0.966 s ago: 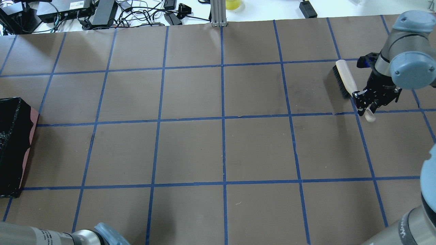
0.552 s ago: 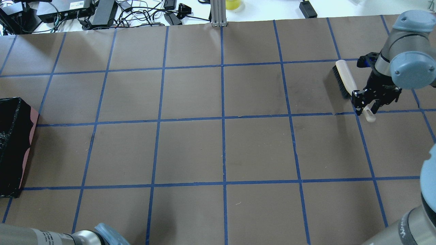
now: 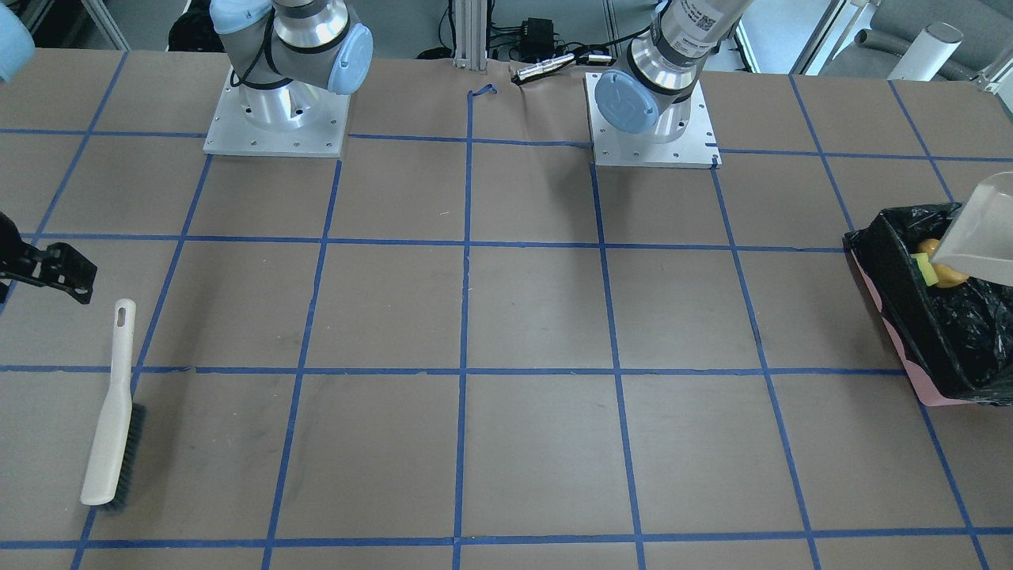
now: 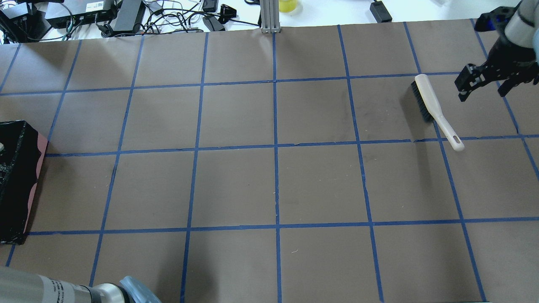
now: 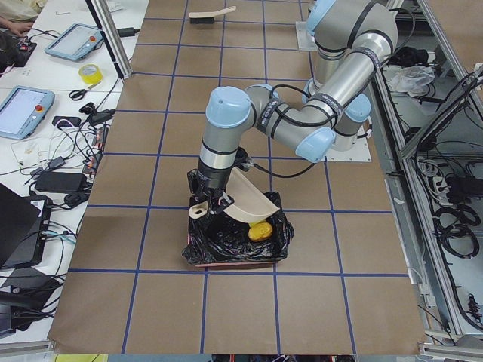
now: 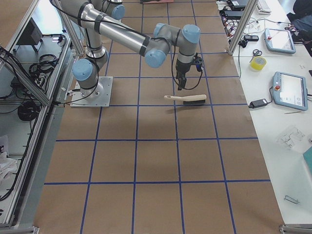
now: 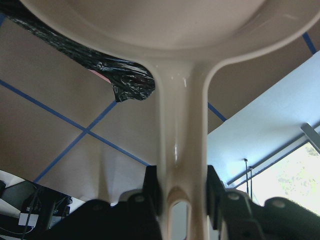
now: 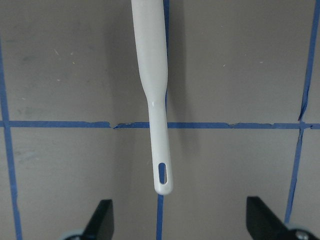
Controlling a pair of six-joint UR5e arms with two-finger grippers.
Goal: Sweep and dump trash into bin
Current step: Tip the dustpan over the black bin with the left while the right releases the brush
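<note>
The bin (image 3: 890,273), pink with a black bag liner, sits at the table's left end; it also shows in the overhead view (image 4: 19,176) and the exterior left view (image 5: 226,245). The trash lies inside it: an amber lump (image 3: 950,275) (image 5: 261,231) and a yellow sponge (image 3: 922,265); the bagel piece is hidden. My left gripper (image 7: 182,185) is shut on the handle of the beige dustpan (image 7: 175,30), held tilted over the bin (image 3: 981,233). My right gripper (image 8: 182,220) is open and empty, above the handle end of the brush (image 8: 152,75) and apart from it (image 4: 482,90).
The brush (image 4: 429,101) lies flat on the brown paper at the far right, bristles down-left, also in the front view (image 3: 111,419). Cables and power boxes (image 4: 105,17) line the far edge. An aluminium post (image 4: 269,17) stands at the far middle.
My right gripper has let go of the brush handle, risen and moved away toward the far right. The brush stays where it lay.
</note>
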